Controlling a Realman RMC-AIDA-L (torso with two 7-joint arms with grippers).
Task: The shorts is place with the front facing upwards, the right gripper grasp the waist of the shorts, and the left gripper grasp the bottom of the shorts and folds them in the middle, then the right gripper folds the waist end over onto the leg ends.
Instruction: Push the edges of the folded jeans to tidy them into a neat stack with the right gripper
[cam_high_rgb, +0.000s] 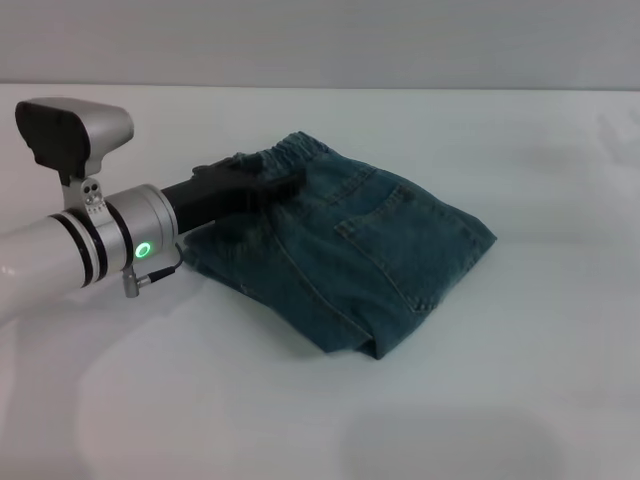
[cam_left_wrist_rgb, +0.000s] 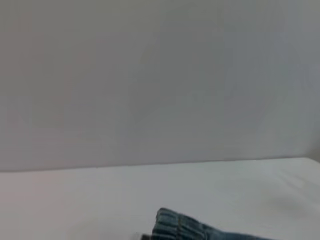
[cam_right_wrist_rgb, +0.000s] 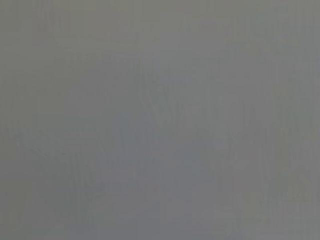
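One gripper in my view: left gripper (cam_high_rgb: 262, 186), lying on shorts (cam_high_rgb: 350, 255) near gathered waist, jaws open. Shorts folded compact on table (cam_high_rgb: 520, 400). Right gripper unseen. I advise slow, low withdrawal, avoid dragging denim.

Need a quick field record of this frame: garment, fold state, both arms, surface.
garment: blue-green denim shorts, back pocket facing up
fold state: folded into a compact stack, gathered elastic waistband at the far edge
left pincer: black, resting on the shorts by the waistband; jaws open
right pincer: out of sight
surface: white table
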